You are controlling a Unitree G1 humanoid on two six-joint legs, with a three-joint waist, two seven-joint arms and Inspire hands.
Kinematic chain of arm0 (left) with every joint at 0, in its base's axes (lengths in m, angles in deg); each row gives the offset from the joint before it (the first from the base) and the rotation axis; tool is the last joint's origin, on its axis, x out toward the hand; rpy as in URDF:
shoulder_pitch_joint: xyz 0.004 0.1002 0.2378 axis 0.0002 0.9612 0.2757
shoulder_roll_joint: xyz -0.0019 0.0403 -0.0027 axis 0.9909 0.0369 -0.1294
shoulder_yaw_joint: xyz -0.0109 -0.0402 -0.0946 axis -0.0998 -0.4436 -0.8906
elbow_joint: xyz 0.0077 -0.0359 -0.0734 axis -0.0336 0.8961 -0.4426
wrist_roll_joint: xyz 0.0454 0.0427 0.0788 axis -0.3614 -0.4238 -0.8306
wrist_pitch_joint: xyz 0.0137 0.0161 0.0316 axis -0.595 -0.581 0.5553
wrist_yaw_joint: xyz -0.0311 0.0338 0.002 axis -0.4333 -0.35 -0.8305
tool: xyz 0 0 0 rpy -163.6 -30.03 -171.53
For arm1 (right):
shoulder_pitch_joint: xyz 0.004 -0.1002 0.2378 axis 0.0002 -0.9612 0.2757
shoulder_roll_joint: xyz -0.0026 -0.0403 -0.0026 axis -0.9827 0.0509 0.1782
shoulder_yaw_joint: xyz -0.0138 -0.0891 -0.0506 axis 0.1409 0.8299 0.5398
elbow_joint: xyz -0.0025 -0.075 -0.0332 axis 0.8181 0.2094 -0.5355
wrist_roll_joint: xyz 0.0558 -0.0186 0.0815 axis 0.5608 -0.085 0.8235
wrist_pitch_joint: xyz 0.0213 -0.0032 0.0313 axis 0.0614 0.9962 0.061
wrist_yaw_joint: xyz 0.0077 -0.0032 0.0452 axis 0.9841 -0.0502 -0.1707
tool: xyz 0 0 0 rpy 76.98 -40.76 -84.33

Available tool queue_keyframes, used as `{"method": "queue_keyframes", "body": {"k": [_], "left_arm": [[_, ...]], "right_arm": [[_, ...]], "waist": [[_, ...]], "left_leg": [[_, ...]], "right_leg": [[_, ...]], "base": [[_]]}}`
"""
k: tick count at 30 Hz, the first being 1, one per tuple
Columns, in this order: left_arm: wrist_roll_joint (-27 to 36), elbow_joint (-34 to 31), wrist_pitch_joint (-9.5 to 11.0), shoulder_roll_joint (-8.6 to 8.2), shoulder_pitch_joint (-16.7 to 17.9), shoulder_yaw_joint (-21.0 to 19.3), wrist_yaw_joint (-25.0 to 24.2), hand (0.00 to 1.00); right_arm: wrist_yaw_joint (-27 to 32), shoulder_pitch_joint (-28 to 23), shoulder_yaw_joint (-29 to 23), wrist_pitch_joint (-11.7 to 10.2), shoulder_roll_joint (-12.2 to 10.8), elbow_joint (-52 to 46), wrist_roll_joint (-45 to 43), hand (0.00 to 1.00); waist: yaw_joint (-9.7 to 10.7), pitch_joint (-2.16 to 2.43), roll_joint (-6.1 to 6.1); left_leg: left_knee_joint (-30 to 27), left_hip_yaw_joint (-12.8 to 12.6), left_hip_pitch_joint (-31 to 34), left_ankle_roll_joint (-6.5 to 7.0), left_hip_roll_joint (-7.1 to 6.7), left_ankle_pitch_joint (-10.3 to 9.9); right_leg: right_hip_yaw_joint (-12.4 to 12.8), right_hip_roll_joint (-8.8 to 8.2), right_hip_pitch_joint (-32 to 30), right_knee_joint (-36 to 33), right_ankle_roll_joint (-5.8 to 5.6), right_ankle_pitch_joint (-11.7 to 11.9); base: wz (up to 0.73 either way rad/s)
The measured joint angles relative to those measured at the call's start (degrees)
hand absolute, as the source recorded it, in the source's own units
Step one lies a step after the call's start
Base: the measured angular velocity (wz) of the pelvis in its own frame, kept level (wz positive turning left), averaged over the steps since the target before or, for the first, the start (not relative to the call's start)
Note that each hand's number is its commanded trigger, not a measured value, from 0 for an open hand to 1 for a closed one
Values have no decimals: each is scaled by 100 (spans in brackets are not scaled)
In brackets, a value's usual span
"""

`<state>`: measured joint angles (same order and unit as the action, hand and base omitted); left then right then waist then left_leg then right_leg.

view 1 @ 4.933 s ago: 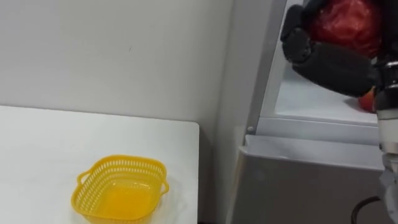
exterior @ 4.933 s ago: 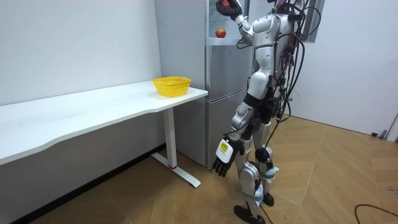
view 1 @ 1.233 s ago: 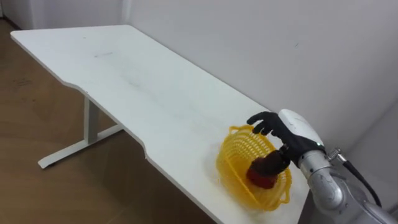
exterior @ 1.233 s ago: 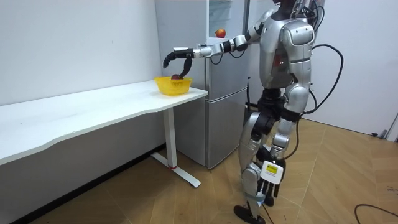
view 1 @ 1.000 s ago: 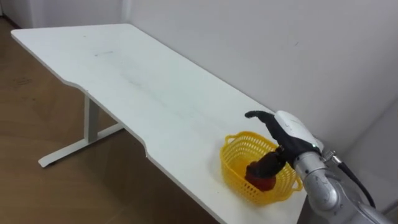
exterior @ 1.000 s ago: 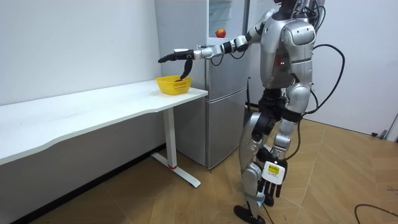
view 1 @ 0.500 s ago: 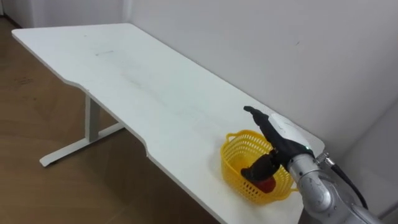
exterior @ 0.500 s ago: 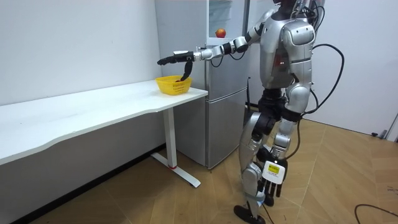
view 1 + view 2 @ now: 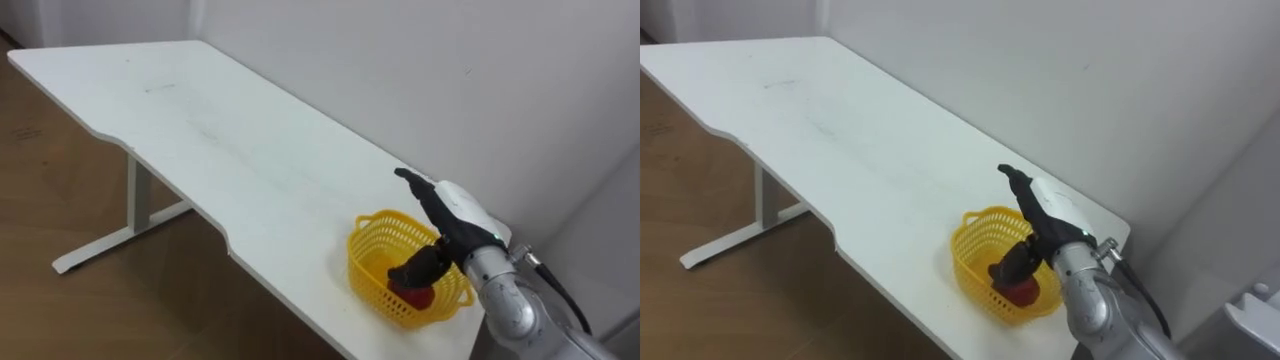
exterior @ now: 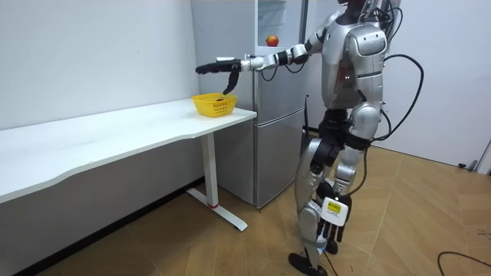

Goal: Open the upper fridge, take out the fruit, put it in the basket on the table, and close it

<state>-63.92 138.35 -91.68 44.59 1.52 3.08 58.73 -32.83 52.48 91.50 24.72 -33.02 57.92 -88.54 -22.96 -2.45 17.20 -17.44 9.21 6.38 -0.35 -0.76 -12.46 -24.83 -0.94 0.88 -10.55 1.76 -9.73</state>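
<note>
The fetching looks all but done. The red fruit [image 9: 417, 293] lies in the bottom of the yellow basket [image 9: 366, 272], which stands near the end of the white table [image 9: 200, 120], the end that the room view puts beside the fridge [image 10: 276, 115]. The right hand [image 9: 453, 217] hovers over the basket with its fingers stretched forward and spread. Its thumb droops toward the fruit, but nothing is clasped. Whether the thumb tip touches the fruit I cannot tell. The left hand [image 10: 331, 230] hangs low beside the robot's leg, too small there to read its state.

What seems left is little: draw the arm clear and, judging by the lit upper compartment, perhaps see to the fridge, where a second fruit [image 10: 271, 40] sits on the shelf (whether it is wanted too, the task does not say).

As for make, the basket is moulded plastic lattice, squarish, with a flared rim and small lug handles, and light enough, I would guess, to skid if bumped. The fruit is wrinkled, round and glossy red. The tabletop is matte white with a wavy front edge.
</note>
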Motion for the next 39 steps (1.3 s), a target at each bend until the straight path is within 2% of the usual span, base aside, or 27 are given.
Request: {"method": "queue_keyframes", "body": {"k": [4,5,6,7,9,10,11,14,17,18,21,22,24,26,29,32,35,39], "left_arm": [[3,-21,4,-64,88,-123,20,0],[2,-37,17,-114,137,-175,35,0],[1,-38,23,-136,158,-193,48,0],[0,-54,32,-168,210,-275,52,0],[5,-138,46,-222,300,-443,48,0],[7,-150,48,-265,351,-529,34,0],[7,-159,50,-312,385,-581,26,0],[12,-132,99,-337,387,-615,36,0],[3,-79,191,-362,386,-610,55,0],[3,-77,189,-378,393,-611,47,0],[7,-80,184,-418,472,-612,17,0],[9,-69,184,-435,504,-613,16,0],[13,-66,183,-463,527,-617,18,0],[12,-64,214,-558,531,-720,24,0],[21,22,340,-589,553,-741,24,0],[21,54,411,-597,546,-736,21,0],[11,66,436,-625,527,-734,3,0],[1,54,437,-637,533,-728,-24,0]], "right_arm": [[95,-57,-270,-37,15,-878,28,0],[112,-77,-333,-102,16,-1104,9,0],[116,-77,-360,-136,15,-1214,4,0],[121,-131,-464,-153,15,-1500,-54,0],[183,-248,-683,-202,13,-1965,-158,0],[216,-334,-810,-209,13,-2217,-197,0],[251,-467,-912,-206,27,-2543,-202,0],[365,-873,-1046,-235,32,-3363,-267,0],[369,-1065,-1062,-317,31,-3810,-488,0],[369,-1122,-1076,-335,25,-3897,-488,0],[400,-1487,-1256,-352,-7,-4398,-452,0],[445,-1545,-1309,-397,-9,-4589,-480,0],[514,-1646,-1446,-541,-9,-4773,-521,0],[574,-1680,-1639,-641,-10,-4958,-586,0],[635,-1799,-1915,-775,-17,-5194,-673,0],[683,-1869,-2083,-895,-109,-5281,-695,0],[764,-1888,-2316,-898,-153,-5299,-848,0],[969,-2013,-2739,-934,-154,-5430,-902,0]], "waist": [[197,61,-183],[296,87,-253],[346,93,-283],[412,140,-326],[430,140,-380],[475,156,-436],[576,204,-477],[681,196,-554],[771,179,-621],[817,165,-641],[978,186,-724],[996,176,-783],[1074,189,-874],[1210,190,-1033],[1356,246,-1145],[1521,232,-1192],[1651,214,-1220],[1814,226,-1251]], "left_leg": [[3,-133,-117,11,10,-3],[16,-144,-171,16,3,-3],[41,-154,-212,19,3,-5],[109,-216,-269,23,15,-7],[223,-355,-418,28,45,-3],[266,-409,-508,29,56,-4],[303,-433,-568,29,57,-4],[392,-571,-733,29,93,-4],[471,-761,-889,29,135,-5],[472,-766,-924,29,134,-5],[524,-848,-1053,54,132,-23],[537,-925,-1102,68,141,-35],[540,-1013,-1134,86,139,-50],[573,-1085,-1192,108,131,-62],[608,-1129,-1228,115,130,-65],[612,-1152,-1321,113,150,-65],[661,-1229,-1400,102,178,-73],[682,-1245,-1414,99,182,-76]], "right_leg": [[93,-1,48,-2,15,10],[123,-8,93,0,15,10],[135,-9,123,0,14,10],[212,-7,126,0,14,10],[353,6,181,0,14,10],[425,13,236,-2,14,10],[433,9,260,-4,14,10],[551,16,331,-17,13,10],[756,41,364,-18,16,12],[756,41,403,-12,18,13],[816,45,473,-12,16,11],[905,58,486,-10,16,12],[978,56,488,-12,15,14],[1086,52,501,-12,1,21],[1086,49,503,-10,-7,24],[1112,71,565,-6,-7,24],[1208,104,592,-2,-6,25],[1227,115,589,-2,-7,25]], "base": [[-15],[-7],[-11],[-30],[-38],[-23],[-18],[-26],[-33],[-13],[-14],[-33],[-25],[-16],[-7],[-7],[-13],[-4]]}}
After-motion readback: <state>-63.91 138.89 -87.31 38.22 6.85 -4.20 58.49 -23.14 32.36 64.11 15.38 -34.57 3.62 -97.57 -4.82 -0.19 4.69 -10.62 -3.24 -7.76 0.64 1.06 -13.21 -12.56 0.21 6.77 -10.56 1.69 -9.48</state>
